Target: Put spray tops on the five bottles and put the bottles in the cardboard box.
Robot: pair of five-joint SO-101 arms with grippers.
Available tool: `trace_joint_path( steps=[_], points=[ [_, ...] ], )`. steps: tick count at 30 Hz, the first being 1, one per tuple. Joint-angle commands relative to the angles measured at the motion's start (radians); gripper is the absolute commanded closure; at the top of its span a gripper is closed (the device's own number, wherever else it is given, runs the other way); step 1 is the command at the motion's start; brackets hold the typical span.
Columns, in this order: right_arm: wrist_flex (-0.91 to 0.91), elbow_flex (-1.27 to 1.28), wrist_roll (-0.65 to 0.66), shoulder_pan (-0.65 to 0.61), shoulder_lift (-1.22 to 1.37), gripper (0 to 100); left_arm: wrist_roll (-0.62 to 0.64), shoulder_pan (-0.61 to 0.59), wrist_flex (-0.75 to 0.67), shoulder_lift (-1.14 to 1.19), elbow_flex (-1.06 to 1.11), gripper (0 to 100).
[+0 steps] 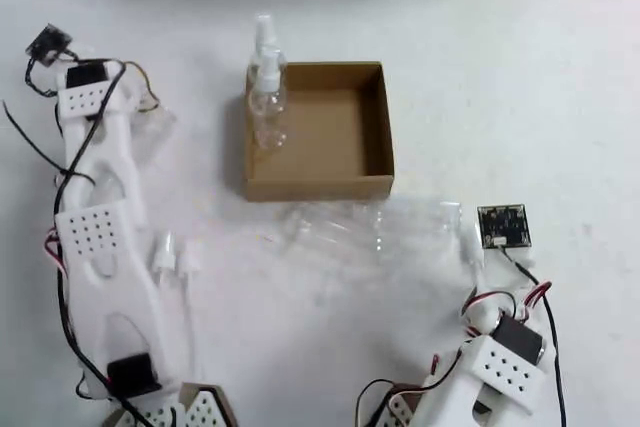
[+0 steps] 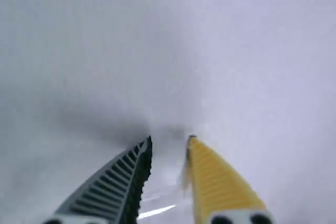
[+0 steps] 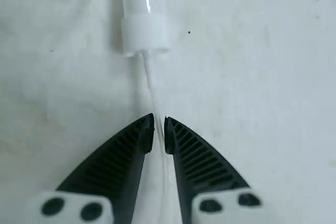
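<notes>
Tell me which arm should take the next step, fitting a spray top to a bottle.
Right, I'd judge. Its hand is closed on the tube of a spray top, close to the clear bottles lying before the cardboard box. The left arm stretches along the left side.

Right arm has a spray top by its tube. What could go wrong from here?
1. The right gripper pinches the spray top only by its thin tube; it may bend or slip out.
2. The clear bottles lie on their sides near the cardboard box; a nudge might roll them.
</notes>
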Motion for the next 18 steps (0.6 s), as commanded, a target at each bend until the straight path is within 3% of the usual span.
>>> trace_joint_path(
  steps=[1,9,18],
  points=[
    [-0.018,-0.003,0.011,-0.010,-0.008,98.4,-0.068,0.044,0.161,0.019,-0.193,98],
    [-0.018,-0.003,0.011,-0.008,-0.008,98.4,-0.242,0.099,0.462,0.081,-0.439,97],
    [-0.018,-0.003,0.011,-0.005,-0.008,98.4,-0.281,0.093,0.470,0.071,-0.427,97]
  ],
)
